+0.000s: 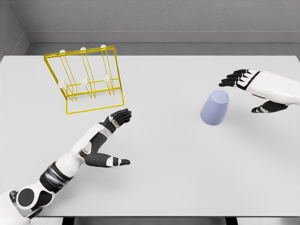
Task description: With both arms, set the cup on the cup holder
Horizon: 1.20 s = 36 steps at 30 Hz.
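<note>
A pale lavender cup (215,108) stands upside down on the white table (168,178), right of the middle. My right hand (248,91) hovers just to the cup's right with fingers spread and thumb low, apart from the cup. A yellow wire cup holder (86,79) with white-tipped pegs stands at the back left. My left hand (115,136) is in front of the holder, fingers extended, thumb pointing right, holding nothing.
The grey wall runs along the table's far edge (150,55). The table's front edge (150,216) lies just below my left elbow.
</note>
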### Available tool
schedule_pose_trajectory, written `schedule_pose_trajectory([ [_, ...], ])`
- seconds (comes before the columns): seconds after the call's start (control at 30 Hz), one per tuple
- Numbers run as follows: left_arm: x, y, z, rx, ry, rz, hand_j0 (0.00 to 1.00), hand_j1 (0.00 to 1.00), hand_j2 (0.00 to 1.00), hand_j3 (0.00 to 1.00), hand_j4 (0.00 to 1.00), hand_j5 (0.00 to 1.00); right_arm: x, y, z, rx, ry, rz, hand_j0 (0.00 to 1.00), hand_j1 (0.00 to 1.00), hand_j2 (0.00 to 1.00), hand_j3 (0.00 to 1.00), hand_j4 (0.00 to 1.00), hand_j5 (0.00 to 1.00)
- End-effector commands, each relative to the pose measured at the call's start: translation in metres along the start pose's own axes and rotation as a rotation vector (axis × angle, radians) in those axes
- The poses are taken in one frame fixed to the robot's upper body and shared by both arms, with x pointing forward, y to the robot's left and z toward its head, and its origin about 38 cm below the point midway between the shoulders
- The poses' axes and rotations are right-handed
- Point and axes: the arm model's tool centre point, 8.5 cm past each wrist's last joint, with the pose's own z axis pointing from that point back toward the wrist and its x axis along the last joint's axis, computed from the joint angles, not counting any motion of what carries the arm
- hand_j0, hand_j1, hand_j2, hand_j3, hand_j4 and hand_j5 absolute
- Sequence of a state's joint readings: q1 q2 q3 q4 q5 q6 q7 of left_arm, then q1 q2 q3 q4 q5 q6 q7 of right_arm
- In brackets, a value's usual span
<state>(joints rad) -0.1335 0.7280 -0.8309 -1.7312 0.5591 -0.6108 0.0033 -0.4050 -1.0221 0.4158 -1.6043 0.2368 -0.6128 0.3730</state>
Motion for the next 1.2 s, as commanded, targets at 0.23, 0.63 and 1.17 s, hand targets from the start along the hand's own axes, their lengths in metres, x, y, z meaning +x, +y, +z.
schedule_pose_trajectory([
  [0.23,0.004,0.017,-0.004,0.041,0.031,-0.03,1.0,1.0,1.0,1.0,1.0,1.0,0.0,-0.006,-0.004,-0.029,-0.005,-0.003,1.0,1.0,1.0,1.0,1.0,1.0],
  [0.63,-0.013,0.022,-0.006,0.08,0.203,-0.088,1.0,1.0,1.0,1.0,1.0,1.0,0.008,-0.006,-0.021,0.163,-0.055,0.058,1.0,1.0,1.0,1.0,1.0,1.0],
  [1.17,-0.015,0.025,0.005,0.125,0.215,-0.049,1.0,1.0,1.0,1.0,1.0,1.0,0.001,-0.002,-0.053,0.186,-0.075,0.032,1.0,1.0,1.0,1.0,1.0,1.0],
])
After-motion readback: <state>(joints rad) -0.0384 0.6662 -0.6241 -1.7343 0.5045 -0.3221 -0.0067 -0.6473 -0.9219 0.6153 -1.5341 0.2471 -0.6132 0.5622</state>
